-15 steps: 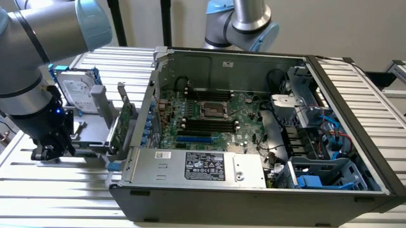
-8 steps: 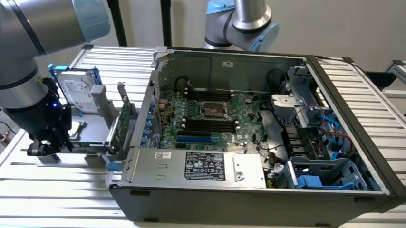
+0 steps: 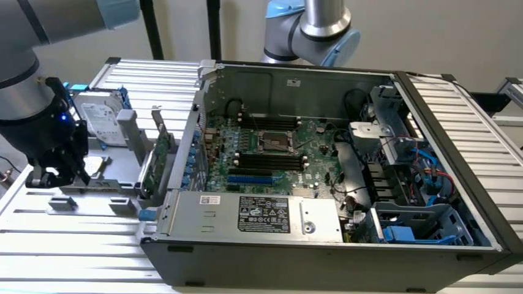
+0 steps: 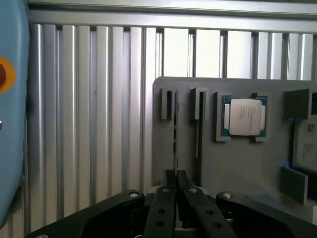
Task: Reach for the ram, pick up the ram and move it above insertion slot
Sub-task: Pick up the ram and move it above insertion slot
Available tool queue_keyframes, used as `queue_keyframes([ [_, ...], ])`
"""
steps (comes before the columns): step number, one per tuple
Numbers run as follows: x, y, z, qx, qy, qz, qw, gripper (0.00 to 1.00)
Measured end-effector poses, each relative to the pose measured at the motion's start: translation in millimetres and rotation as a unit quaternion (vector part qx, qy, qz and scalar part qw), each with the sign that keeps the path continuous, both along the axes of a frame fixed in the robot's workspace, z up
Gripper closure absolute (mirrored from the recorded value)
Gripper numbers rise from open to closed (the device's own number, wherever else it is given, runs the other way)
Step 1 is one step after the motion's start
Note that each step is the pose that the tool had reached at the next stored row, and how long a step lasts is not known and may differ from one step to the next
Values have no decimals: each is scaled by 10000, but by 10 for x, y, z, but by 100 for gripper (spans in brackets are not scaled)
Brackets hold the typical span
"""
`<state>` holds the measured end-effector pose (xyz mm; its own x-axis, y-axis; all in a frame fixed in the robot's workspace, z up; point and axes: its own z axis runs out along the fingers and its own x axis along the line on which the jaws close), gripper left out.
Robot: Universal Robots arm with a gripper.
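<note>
The gripper (image 3: 59,180) hangs low over a grey tray (image 3: 106,168) that lies on the slatted metal bench (image 3: 73,239), against the open computer case (image 3: 327,257) on the exterior view's left. In the wrist view the gripper (image 4: 176,174) has its two black fingers (image 4: 168,198) drawn together, clenched on the thin upper edge of the ram (image 4: 175,141). The ram is lifted out of a grey slotted holder (image 4: 167,104) near one corner of the tray (image 4: 237,163), the holder closest to the tray's edge. A second stick (image 4: 198,144) stands on edge in the neighbouring holder, just beside the ram and apart from it. It lies between the ram and a processor chip (image 4: 243,116), which rests flat in its own recess. In the exterior view a silver hard drive (image 3: 102,122) with blue rails lies toward the tray's far edge. A green expansion card (image 3: 159,156) stands upright along the tray edge nearest the case. Inside the case, the insertion slot (image 3: 270,160) is one of a bank of parallel black slots on the motherboard (image 3: 315,138). That bank lies between the square CPU socket (image 3: 274,142) and a shorter blue slot (image 3: 249,180), well apart from the gripper. Which slot of the bank is meant cannot be told. A silver power supply (image 3: 253,214) fills the case's near edge.
</note>
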<state>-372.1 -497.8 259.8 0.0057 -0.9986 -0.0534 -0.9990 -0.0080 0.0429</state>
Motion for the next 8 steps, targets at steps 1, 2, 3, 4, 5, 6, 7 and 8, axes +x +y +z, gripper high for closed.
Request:
queue_keyframes([
  [1,17,0,46,4,1,2,10000,87],
  [2,36,0,91,6,2,6,10000,87],
  [3,58,0,136,10,4,11,10000,87],
  [4,82,0,184,13,5,16,10000,87],
  [5,108,0,230,17,7,22,10000,87],
  [6,135,0,275,22,8,29,10000,87],
  [7,163,0,320,28,10,35,10000,87],
  [8,191,0,365,34,11,43,10000,87],
])
